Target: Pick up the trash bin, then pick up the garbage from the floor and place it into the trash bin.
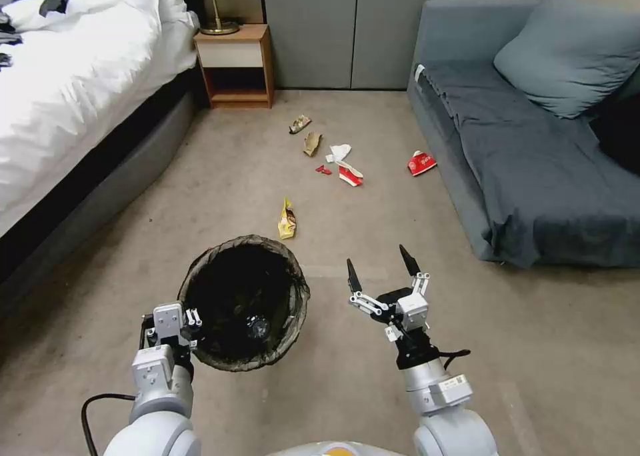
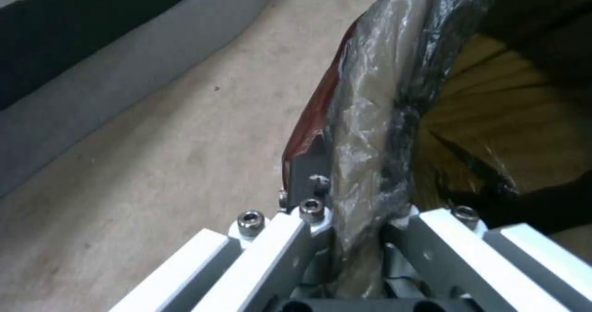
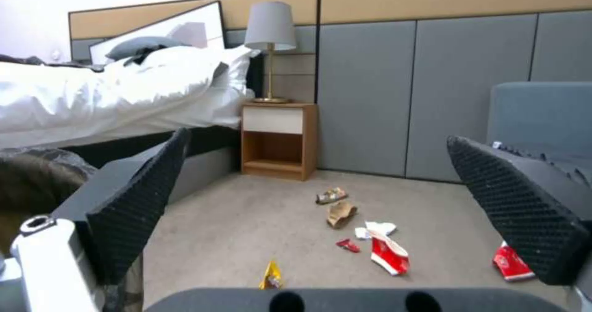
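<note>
The left tool (image 1: 175, 324) is clamped on the near rim of the trash bin (image 1: 244, 301), a small round bucket lined with a dark, crinkled plastic bag folded over its edge. In the left wrist view the tool's (image 2: 358, 238) white metal links close on the glossy bag film and the rim of the bin (image 2: 370, 131), with beige carpet beneath. The bin sits low in front of the robot, its mouth open upward, something small and shiny lying at its bottom.

The right tool (image 1: 381, 269) hovers just to the right of the bin, spread wide and holding nothing; its 2 black fingers (image 3: 136, 210) are pointed, with a dimpled rubber face.

The garbage lies on the short-pile carpet (image 1: 220, 169) beyond the bin. Nearest is a crumpled yellow snack wrapper (image 1: 287, 220), just past the bin's far rim. Farther off, between the bed (image 1: 73, 76) and the grey fabric sofa (image 1: 533, 156), sit a flattened red-and-white carton (image 1: 349, 175), a tiny red scrap (image 1: 323, 170), a wad of white paper (image 1: 339, 152), a brown cardboard piece (image 1: 311, 143) and a colourful wrapper (image 1: 299, 124). Another red-and-white carton (image 1: 421, 163) rests close to the sofa's base. A wooden nightstand (image 1: 235, 66) stands in the far corner beside the bed.
</note>
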### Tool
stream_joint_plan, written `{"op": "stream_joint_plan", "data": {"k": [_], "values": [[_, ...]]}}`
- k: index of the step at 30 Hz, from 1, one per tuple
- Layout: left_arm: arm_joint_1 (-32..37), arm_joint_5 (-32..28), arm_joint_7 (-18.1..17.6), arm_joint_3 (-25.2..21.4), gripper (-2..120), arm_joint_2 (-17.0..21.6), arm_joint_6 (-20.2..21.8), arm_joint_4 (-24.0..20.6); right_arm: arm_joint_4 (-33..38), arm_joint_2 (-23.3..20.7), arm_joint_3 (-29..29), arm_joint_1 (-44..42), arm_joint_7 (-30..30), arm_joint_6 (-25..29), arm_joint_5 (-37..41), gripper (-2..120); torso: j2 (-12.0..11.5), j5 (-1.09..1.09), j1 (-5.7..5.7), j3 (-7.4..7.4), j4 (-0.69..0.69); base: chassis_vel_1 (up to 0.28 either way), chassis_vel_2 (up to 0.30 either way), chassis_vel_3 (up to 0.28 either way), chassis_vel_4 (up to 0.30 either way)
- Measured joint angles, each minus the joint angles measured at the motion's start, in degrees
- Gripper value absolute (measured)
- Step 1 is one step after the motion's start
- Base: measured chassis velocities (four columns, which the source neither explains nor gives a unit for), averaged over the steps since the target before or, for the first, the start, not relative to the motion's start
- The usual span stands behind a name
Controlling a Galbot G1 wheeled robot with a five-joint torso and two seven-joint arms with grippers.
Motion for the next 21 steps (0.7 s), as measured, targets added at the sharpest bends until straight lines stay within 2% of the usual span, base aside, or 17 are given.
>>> {"op": "stream_joint_plan", "data": {"k": [10, 21], "values": [[-0.35, 0.22, -0.23, -0.23, 0, -0.10, -0.03, -0.08, 0.00, -0.11, 0.02, 0.25, -0.46, 0.15, 0.05, 100, 0.00, 0.00, 0.01, 0.01, 0.00, -0.231, 0.217, 0.218, -0.224], [-0.64, -0.08, -0.32, -0.50, 0, -0.05, 0.01, -0.18, -0.33, -0.29, 0.04, 0.44, -1.29, 0.69, -0.01, 100, 0.00, -0.02, 0.00, 0.01, -0.01, -0.322, 0.339, 0.329, -0.330]]}}
